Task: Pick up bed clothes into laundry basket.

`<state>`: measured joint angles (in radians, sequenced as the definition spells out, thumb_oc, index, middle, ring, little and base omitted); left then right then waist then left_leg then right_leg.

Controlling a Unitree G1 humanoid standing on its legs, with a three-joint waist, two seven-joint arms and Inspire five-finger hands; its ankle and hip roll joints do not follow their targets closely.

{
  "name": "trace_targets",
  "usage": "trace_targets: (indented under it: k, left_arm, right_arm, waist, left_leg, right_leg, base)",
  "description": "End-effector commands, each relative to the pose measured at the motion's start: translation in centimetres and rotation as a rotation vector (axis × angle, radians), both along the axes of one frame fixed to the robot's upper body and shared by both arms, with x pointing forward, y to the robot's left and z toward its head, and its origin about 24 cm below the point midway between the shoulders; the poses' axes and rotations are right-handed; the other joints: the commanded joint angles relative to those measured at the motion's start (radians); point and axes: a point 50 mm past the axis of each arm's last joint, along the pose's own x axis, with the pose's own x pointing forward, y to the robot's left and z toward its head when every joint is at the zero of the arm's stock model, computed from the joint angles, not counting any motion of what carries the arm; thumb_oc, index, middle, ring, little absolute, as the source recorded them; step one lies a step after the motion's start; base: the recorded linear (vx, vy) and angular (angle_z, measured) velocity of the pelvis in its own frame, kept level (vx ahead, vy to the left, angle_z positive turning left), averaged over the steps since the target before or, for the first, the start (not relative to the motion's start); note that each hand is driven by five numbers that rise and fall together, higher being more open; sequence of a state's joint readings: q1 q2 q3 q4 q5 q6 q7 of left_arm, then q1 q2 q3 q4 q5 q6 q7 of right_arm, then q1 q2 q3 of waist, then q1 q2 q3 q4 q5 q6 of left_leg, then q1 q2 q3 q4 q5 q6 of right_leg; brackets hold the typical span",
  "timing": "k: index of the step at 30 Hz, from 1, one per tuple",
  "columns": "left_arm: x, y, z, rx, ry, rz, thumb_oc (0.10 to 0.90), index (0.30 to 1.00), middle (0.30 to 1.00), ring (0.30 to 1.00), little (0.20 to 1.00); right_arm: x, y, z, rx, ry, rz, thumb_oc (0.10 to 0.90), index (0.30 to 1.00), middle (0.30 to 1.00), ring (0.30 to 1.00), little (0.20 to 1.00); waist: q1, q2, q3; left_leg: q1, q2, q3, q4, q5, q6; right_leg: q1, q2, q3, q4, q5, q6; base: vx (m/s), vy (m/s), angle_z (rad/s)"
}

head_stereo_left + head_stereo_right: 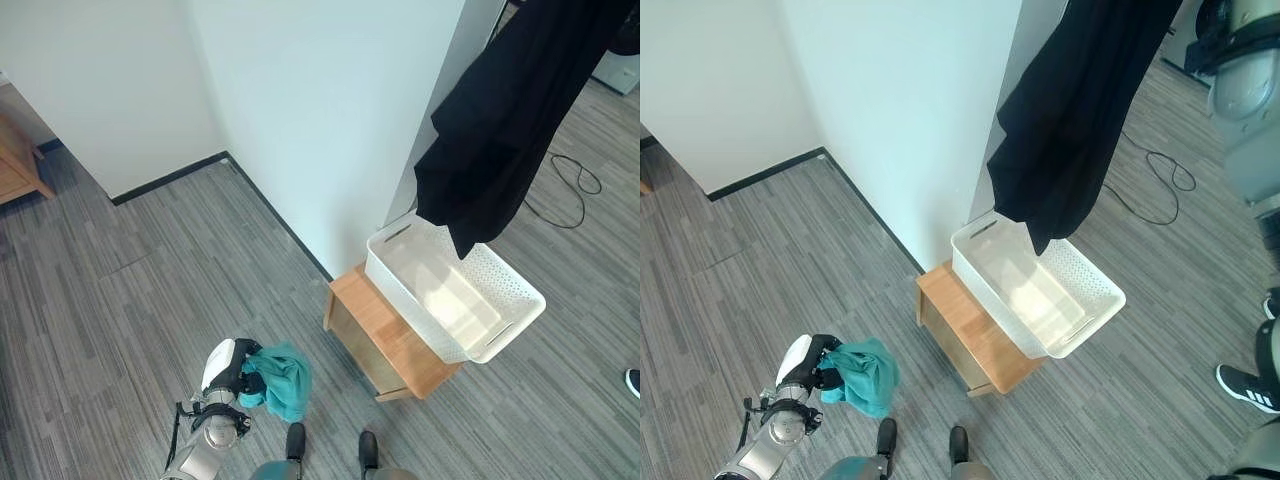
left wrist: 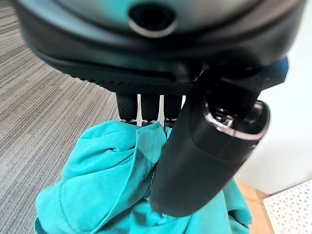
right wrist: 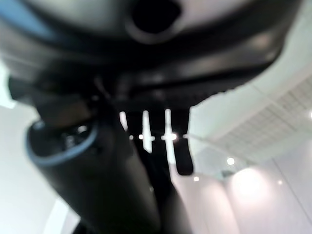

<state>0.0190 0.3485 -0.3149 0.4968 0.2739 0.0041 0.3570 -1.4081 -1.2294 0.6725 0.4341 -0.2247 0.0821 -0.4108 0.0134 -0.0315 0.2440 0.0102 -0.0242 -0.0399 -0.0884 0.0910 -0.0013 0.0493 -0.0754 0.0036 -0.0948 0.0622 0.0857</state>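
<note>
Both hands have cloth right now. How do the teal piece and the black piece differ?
The teal cloth is bunched small in the left hand, well above the floor; the black garment is much bigger and hangs long from above, held high out of frame. The black garment's lower tip dangles over the white basket; the teal cloth is off to the side, clear of it. The right hand points at the ceiling. Both cloths are off the floor, neither in the basket yet.
</note>
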Motion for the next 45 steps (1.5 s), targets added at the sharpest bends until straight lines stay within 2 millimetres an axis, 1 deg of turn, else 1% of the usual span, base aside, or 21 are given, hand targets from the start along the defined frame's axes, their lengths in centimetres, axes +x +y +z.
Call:
trace_targets:
  k: [1,11,16,18,21,22,27,33,37,40,44,45]
  left_arm:
    - [1.6,-0.3,2.1,0.006,-0.125,-0.070,0.400,0.300,0.300,0.300,0.300]
    - [1.3,-0.2,1.9,0.008,-0.116,-0.069,0.400,0.300,0.300,0.300,0.300]
    - [1.4,-0.4,1.9,0.006,-0.116,-0.074,0.400,0.300,0.300,0.300,0.300]
    - [1.4,-0.5,1.8,0.002,-0.115,-0.073,0.400,0.300,0.300,0.300,0.300]
    - [1.4,-0.5,1.8,0.003,-0.111,-0.080,0.400,0.300,0.300,0.300,0.300]
    - [1.3,-0.5,1.7,0.007,-0.107,-0.082,0.400,0.300,0.300,0.300,0.300]
    - [1.3,-0.1,1.6,0.010,-0.100,-0.072,0.400,0.300,0.300,0.300,0.300]
    - [1.4,-0.2,1.5,0.008,-0.094,-0.070,0.400,0.300,0.300,0.300,0.300]
    - [1.4,-0.3,1.4,0.008,-0.093,-0.072,0.400,0.300,0.300,0.300,0.300]
    - [1.3,-0.4,1.3,0.012,-0.088,-0.076,0.400,0.300,0.300,0.300,0.300]
    - [1.4,-0.6,1.3,0.009,-0.088,-0.073,0.400,0.300,0.300,0.300,0.300]
    - [1.3,-0.5,1.3,0.011,-0.087,-0.074,0.400,0.300,0.300,0.300,0.300]
  right_arm:
    - [-4.4,-1.9,5.3,0.045,-0.250,-0.068,0.400,0.300,0.300,0.300,0.300]
    - [-4.3,-1.5,5.4,0.020,-0.237,-0.071,0.400,0.300,0.300,0.300,0.300]
    - [-4.6,-1.4,5.9,0.022,-0.253,-0.070,0.400,0.300,0.300,0.300,0.300]
    - [-4.6,-1.1,6.0,0.020,-0.260,-0.053,0.400,0.300,0.300,0.300,0.300]
    - [-4.9,-0.9,6.3,0.013,-0.275,-0.052,0.400,0.300,0.300,0.300,0.300]
    - [-5.1,-1.0,6.5,0.013,-0.281,-0.061,0.400,0.300,0.300,0.300,0.300]
    - [-5.3,-1.7,7.3,0.025,-0.280,-0.104,0.400,0.300,0.300,0.300,0.300]
    - [-5.4,-2.4,7.6,0.051,-0.275,-0.130,0.400,0.300,0.300,0.300,0.300]
    - [-5.3,-2.6,7.4,0.047,-0.266,-0.142,0.400,0.300,0.300,0.300,0.300]
    - [-5.1,-2.7,7.0,0.041,-0.252,-0.144,0.400,0.300,0.300,0.300,0.300]
    - [-4.5,-1.8,5.7,0.018,-0.229,-0.093,0.400,0.300,0.300,0.300,0.300]
    - [-4.5,-1.9,5.7,0.021,-0.228,-0.093,0.400,0.300,0.300,0.300,0.300]
  waist:
    - [0.016,-0.072,-0.144]
    - [0.006,-0.061,-0.149]
    - [0.004,-0.061,-0.153]
    - [0.003,-0.060,-0.155]
    - [0.003,-0.065,-0.161]
    - [0.004,-0.070,-0.164]
    - [0.006,-0.078,-0.170]
    - [0.004,-0.076,-0.169]
    - [-0.001,-0.074,-0.168]
    - [-0.006,-0.066,-0.165]
    - [-0.014,-0.050,-0.155]
    - [-0.014,-0.052,-0.155]
  left_leg:
    - [0.022,0.028,0.058,0.001,-0.134,-0.068]
    - [0.026,0.032,0.070,0.001,-0.137,-0.070]
    - [0.026,0.030,0.071,0.001,-0.137,-0.071]
    - [0.028,0.030,0.071,0.001,-0.138,-0.070]
    - [0.033,0.030,0.070,0.001,-0.140,-0.070]
    - [0.034,0.029,0.068,0.001,-0.141,-0.069]
    - [0.036,0.031,0.065,0.001,-0.139,-0.070]
    - [0.034,0.033,0.069,0.001,-0.139,-0.070]
    - [0.036,0.033,0.072,0.001,-0.141,-0.070]
    - [0.035,0.035,0.076,0.001,-0.141,-0.070]
    - [0.034,0.034,0.083,0.001,-0.142,-0.068]
    - [0.034,0.034,0.083,0.001,-0.142,-0.068]
  right_leg:
    - [0.042,-0.082,-0.030,0.044,-0.095,0.058]
    - [0.044,-0.086,-0.028,0.036,-0.093,0.059]
    - [0.048,-0.086,-0.030,0.033,-0.092,0.060]
    - [0.051,-0.087,-0.031,0.031,-0.092,0.060]
    - [0.057,-0.087,-0.033,0.033,-0.094,0.060]
    - [0.058,-0.086,-0.032,0.034,-0.094,0.058]
    - [0.058,-0.080,-0.030,0.030,-0.093,0.056]
    - [0.052,-0.081,-0.027,0.032,-0.089,0.059]
    - [0.052,-0.081,-0.026,0.034,-0.089,0.058]
    - [0.051,-0.084,-0.024,0.033,-0.089,0.059]
    - [0.044,-0.087,-0.020,0.033,-0.087,0.061]
    - [0.044,-0.087,-0.020,0.033,-0.087,0.061]
  base:
    - [0.00,0.000,0.00]
    - [0.00,0.000,0.00]
    - [0.00,0.000,0.00]
    - [0.00,0.000,0.00]
    - [0.00,0.000,0.00]
    - [0.00,0.000,0.00]
    - [0.00,0.000,0.00]
    - [0.00,0.000,0.00]
    - [0.00,0.000,0.00]
    - [0.01,0.000,-0.01]
    - [0.00,0.002,-0.07]
    - [-0.01,0.006,-0.08]
